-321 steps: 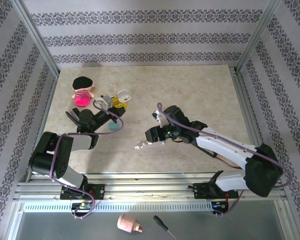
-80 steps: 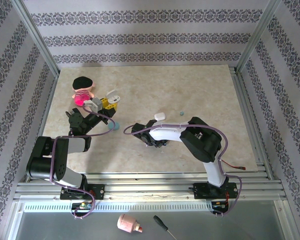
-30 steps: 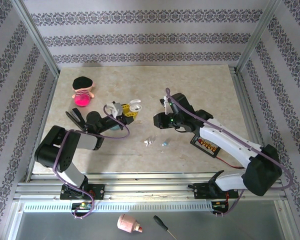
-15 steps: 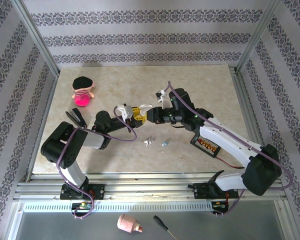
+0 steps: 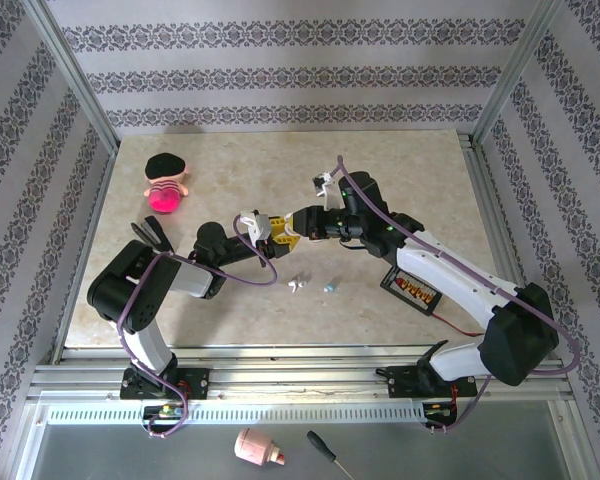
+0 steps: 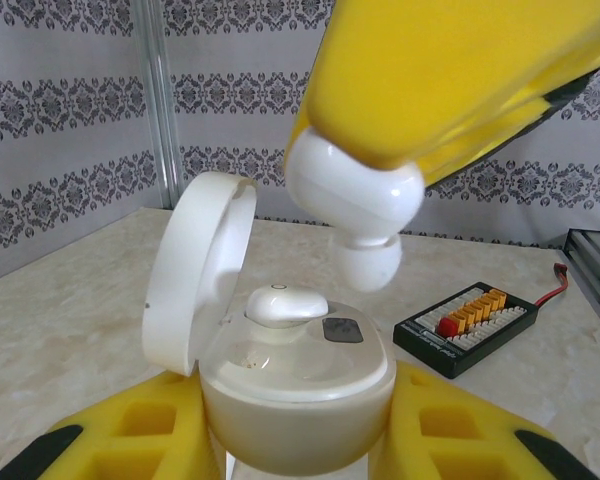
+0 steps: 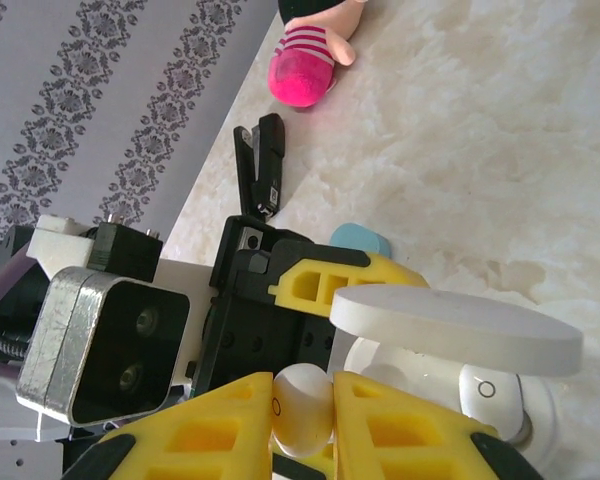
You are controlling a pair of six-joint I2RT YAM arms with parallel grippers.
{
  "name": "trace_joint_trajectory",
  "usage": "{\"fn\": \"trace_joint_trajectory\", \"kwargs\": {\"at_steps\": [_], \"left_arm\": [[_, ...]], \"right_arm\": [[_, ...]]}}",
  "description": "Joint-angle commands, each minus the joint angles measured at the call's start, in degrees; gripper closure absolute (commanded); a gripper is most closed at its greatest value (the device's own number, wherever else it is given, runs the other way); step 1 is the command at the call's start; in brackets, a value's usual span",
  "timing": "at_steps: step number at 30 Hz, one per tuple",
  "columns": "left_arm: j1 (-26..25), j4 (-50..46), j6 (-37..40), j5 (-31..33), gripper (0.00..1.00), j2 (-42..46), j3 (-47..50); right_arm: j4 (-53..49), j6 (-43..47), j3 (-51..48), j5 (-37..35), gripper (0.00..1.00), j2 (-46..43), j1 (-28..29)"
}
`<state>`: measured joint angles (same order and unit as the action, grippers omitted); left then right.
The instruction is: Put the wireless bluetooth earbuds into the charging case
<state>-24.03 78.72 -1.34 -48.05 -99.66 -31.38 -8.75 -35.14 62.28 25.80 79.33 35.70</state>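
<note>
Far left of the charging case [image 6: 295,385], a small doll [image 5: 164,186] with a black cap and a pink body lies on the counter [image 5: 380,170]. A black clip-like tool [image 5: 152,235] rests nearer the case, also on its left.

The left claw [image 5: 258,228] is closed on the case. Its yellow foam fingers [image 6: 140,440] press the rounded white body from both sides and hold it upright above the counter. The lid [image 6: 198,272] stands open on the case's left side in the left wrist view. One white earbud [image 6: 285,303] already sits in a pocket on top of the case.

Directly above the case and not touching it, a second white earbud [image 6: 352,200] is pinched in the right claw [image 7: 302,420]. That claw's yellow pads [image 7: 210,425] are closed on the bud from both sides, and its rounded tip points down toward the open case.

On the counter just to the near right of the case lie two loose earbuds, a whitish one [image 5: 298,284] and a pale teal one [image 5: 329,286], a little apart from each other.

Farther right of the case, a black board with orange connectors [image 5: 410,288] lies flat beside the right arm.
</note>
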Motion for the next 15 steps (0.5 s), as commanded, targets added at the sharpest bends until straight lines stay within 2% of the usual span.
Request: {"fn": "trace_joint_trajectory", "kwargs": {"at_steps": [1, 15], "left_arm": [[-0.9, 3.0, 1.3, -1.7, 0.81, -0.1, -0.4], [-1.1, 3.1, 0.6, 1.2, 0.8, 0.7, -1.3]], "right_arm": [[2.7, -1.1, -1.1, -0.8, 0.81, 1.3, -0.6], [4.3, -2.6, -3.3, -0.7, 0.82, 3.9, -0.6]]}}
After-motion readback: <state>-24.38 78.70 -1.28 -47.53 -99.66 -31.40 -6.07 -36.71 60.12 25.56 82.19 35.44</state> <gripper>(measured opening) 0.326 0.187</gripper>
